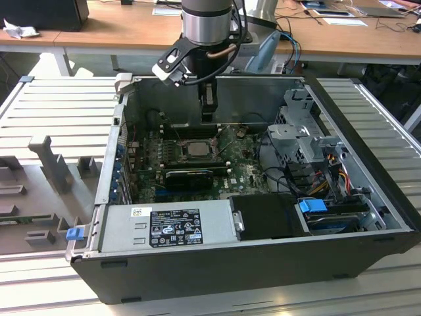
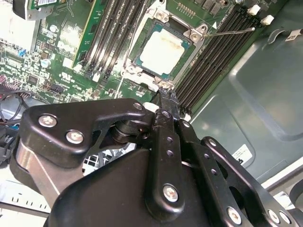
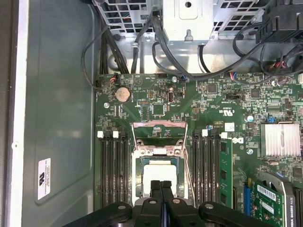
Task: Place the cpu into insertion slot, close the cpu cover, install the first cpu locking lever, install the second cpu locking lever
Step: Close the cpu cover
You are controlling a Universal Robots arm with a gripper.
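Just beyond closed gripper [image 3: 161,185], cpu [image 3: 158,171] lying flat, seated in socket [image 3: 140,156]

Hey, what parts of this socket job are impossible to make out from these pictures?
First wrist view: the cpu, its near edge hidden behind the gripper.
Second wrist view: the socket, its near corner hidden by the gripper itself.
Exterior view: the socket's fine detail, too small to tell apart.

Silvery-grey cpu [image 2: 161,49], green motherboard [image 3: 213,106], black gripper [image 2: 165,93], grey-green case wall [image 3: 61,94].
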